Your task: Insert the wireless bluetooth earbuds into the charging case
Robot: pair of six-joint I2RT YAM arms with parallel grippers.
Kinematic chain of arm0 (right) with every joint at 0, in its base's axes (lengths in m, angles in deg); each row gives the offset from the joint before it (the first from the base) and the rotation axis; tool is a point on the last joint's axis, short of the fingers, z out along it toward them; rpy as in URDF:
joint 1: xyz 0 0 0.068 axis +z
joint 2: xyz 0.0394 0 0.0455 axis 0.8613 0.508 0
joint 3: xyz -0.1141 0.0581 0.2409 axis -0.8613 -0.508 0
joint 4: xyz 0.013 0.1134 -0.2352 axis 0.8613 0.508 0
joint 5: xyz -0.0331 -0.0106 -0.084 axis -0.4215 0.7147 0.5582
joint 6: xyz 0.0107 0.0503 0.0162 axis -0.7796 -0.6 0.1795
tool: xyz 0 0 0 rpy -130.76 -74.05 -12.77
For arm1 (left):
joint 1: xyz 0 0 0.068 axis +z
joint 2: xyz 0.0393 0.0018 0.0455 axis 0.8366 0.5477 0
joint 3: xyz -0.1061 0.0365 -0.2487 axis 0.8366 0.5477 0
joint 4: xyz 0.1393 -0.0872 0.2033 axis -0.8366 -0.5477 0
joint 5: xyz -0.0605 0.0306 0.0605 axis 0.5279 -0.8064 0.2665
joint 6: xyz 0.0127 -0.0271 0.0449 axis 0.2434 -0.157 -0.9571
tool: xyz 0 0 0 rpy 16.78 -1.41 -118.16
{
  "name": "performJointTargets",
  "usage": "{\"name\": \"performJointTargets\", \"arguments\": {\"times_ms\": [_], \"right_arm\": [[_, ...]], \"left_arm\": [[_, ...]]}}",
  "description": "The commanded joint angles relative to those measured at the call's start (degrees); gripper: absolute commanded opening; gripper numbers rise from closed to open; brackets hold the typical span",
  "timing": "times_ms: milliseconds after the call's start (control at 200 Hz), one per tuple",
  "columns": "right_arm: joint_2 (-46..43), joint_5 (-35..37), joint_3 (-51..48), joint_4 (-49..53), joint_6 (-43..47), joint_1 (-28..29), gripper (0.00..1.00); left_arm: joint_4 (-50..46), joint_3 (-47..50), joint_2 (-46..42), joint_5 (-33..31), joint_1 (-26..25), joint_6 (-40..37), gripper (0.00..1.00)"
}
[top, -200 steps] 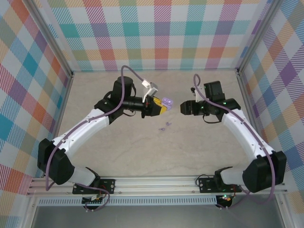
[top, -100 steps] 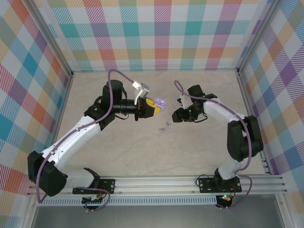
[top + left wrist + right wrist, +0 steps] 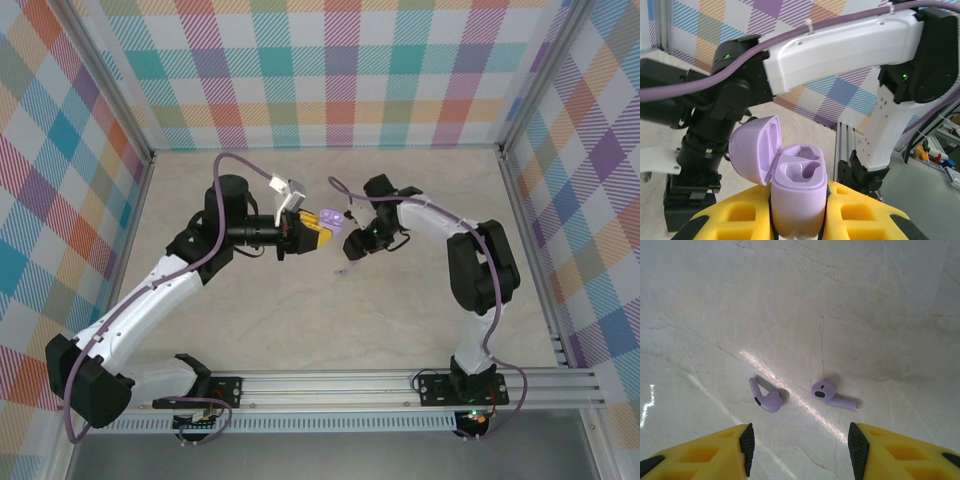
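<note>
My left gripper (image 3: 325, 225) is shut on the lilac charging case (image 3: 799, 192), which stands upright between the yellow fingers (image 3: 730, 220). Its lid (image 3: 756, 150) is swung open to the left and both wells are empty. The case (image 3: 334, 219) hangs above the table's middle. Two lilac earbuds lie apart on the pale table: one (image 3: 767, 399) with its stem up-left, the other (image 3: 832, 394) with its stem pointing right. My right gripper (image 3: 802, 450) is open above them, pointing down, with nothing between its fingers (image 3: 858, 450). The earbuds (image 3: 345, 270) lie just below the right gripper (image 3: 354, 244).
Checked walls enclose the pale marble-like table (image 3: 300, 320) on three sides. The two grippers are close together near the table's middle, the right arm (image 3: 840, 45) looming right behind the held case. An aluminium rail (image 3: 330, 385) runs along the near edge.
The right arm has swung left and folded in, bringing its gripper over the two earbuds. The left arm drew back slightly leftward with the case still held.
</note>
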Motion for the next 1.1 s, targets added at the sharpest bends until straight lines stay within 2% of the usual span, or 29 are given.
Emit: {"name": "performJointTargets", "arguments": {"times_ms": [0, 230, 960, 1095], "right_arm": [[2.53, 2.98, 3.17, 3.85, 3.73, 1.38, 0.54], [5.78, 8.8, 5.27, 5.0, 4.82, 3.43, 0.54], [9.87, 13.48, 8.3, 5.51, 4.65, 5.33, 0.46], [10.15, 14.7, 8.22, 4.78, 3.25, 5.32, 0.41]], "left_arm": [[0.15, 1.25, -1.63, -0.61, 0.5, 0.85, 0.11], [0.5, 1.95, -1.82, -0.39, 0.5, 0.95, 0.11], [-0.28, 1.95, -2.35, -0.35, 0.5, 0.59, 0.11], [-0.44, 1.95, -2.44, -0.33, 0.52, 0.5, 0.11]]}}
